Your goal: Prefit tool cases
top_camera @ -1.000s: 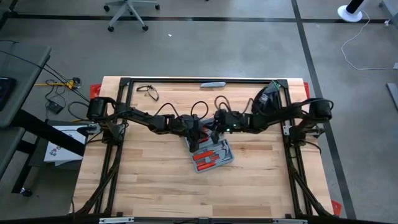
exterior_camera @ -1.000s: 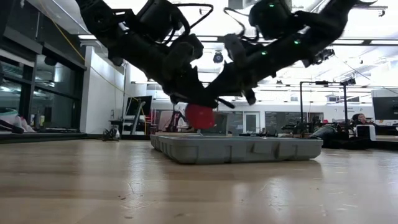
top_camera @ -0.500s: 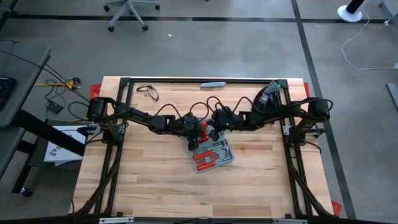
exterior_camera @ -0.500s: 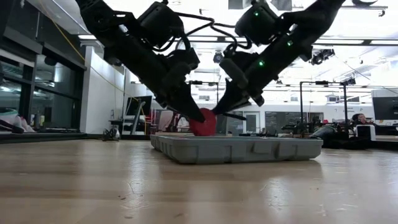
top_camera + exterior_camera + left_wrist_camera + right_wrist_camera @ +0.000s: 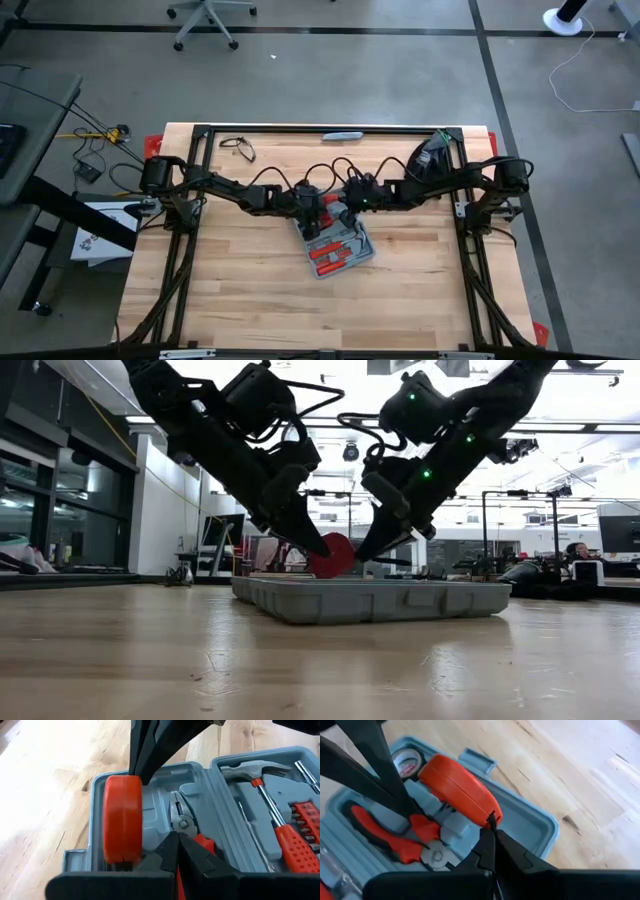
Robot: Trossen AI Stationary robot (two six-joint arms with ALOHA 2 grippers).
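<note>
Wooden worktop (image 5: 230,290) carries everything. Both jaws are closed, the right gripper's tips holding a round red tape measure (image 5: 330,555) over the open tool case (image 5: 336,247) mid-worktop, the left gripper's tips beside the red-handled pliers (image 5: 390,840).

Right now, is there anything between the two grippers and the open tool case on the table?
Nothing but the held tape measure stands between them. Both shut grippers, left gripper and right gripper, are already down at the tool case, the right one's tips holding a red round tape measure over the case's end, the left one's beside the pliers.
</note>
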